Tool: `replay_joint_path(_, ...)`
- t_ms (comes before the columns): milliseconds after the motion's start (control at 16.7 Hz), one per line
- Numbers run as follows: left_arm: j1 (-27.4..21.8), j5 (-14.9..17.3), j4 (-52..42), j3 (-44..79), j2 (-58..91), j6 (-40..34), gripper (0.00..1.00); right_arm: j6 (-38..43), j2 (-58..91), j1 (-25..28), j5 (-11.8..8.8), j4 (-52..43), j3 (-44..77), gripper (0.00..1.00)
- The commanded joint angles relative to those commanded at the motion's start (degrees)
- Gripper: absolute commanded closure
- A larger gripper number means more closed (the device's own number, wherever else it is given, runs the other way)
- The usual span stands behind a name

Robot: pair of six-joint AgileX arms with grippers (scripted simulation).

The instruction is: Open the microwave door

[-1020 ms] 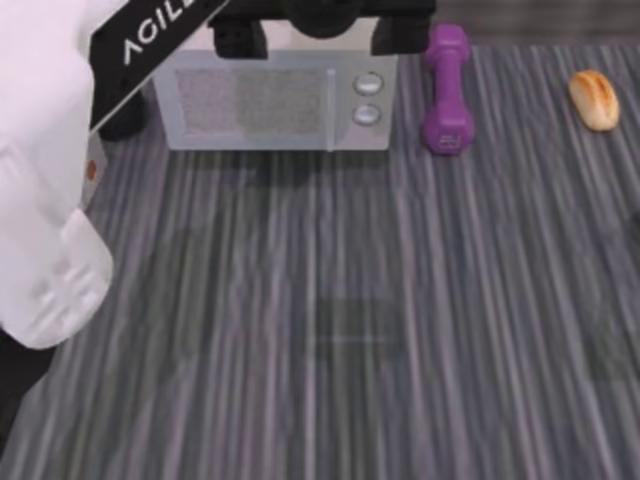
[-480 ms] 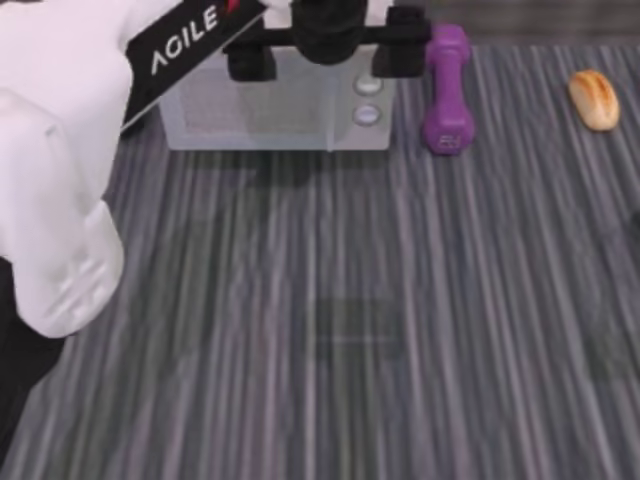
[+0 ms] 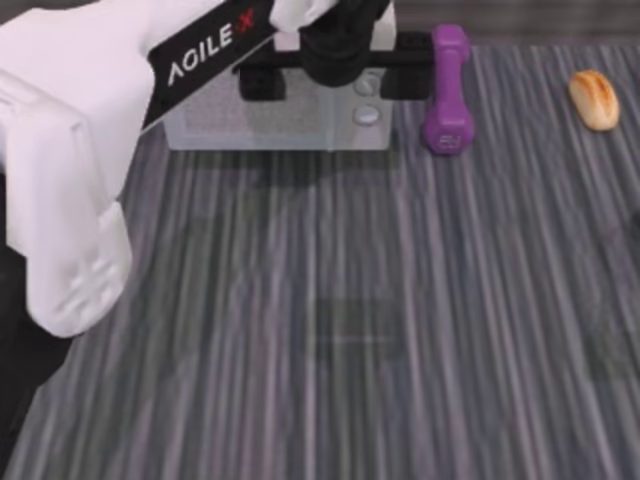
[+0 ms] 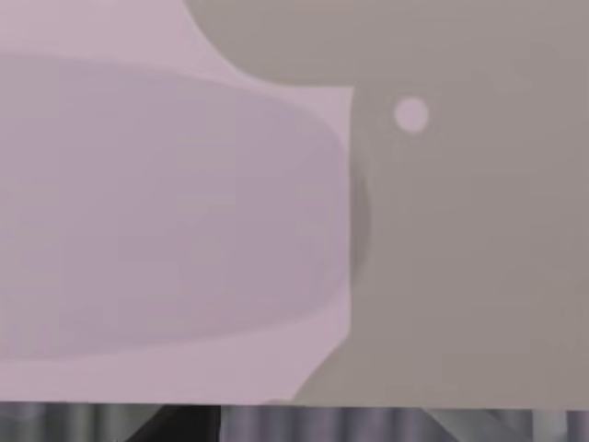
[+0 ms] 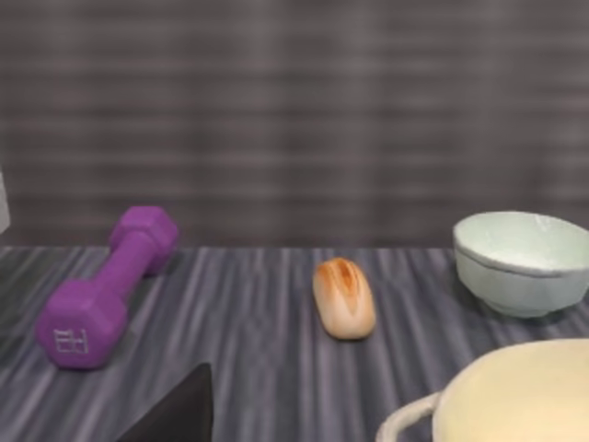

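The white microwave stands at the table's far edge, left of centre. Its door with the grey mesh window lies flat against the front. Two silver knobs sit on the panel to the door's right. My left gripper hangs over the microwave's front and is open, its black fingers spread wide from the door to past the knob panel. The left wrist view shows only pale lilac and grey surfaces very close up. My right arm is parked off the right edge; a dark part of its gripper shows.
A purple dumbbell lies just right of the microwave, close to the left gripper's right finger. A bread roll lies at the far right. A pale green bowl and a cream pot are near the right arm.
My left arm has swung in from the left, and its open gripper has come from above the microwave's top edge down over the front and slightly right. The door has not moved.
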Motion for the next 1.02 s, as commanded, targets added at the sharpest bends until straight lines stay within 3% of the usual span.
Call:
replay_joint_path(660, 0.0, 0.0, 0.0, 0.0, 0.0, 0.0, 0.98, 0.0, 0.0, 0.0, 0.0, 0.0, 0.0, 0.0)
replay_joint_path(1020, 0.0, 0.0, 0.0, 0.0, 0.0, 0.0, 1.0, 0.0, 0.0, 0.0, 0.0, 0.0, 0.0, 0.0)
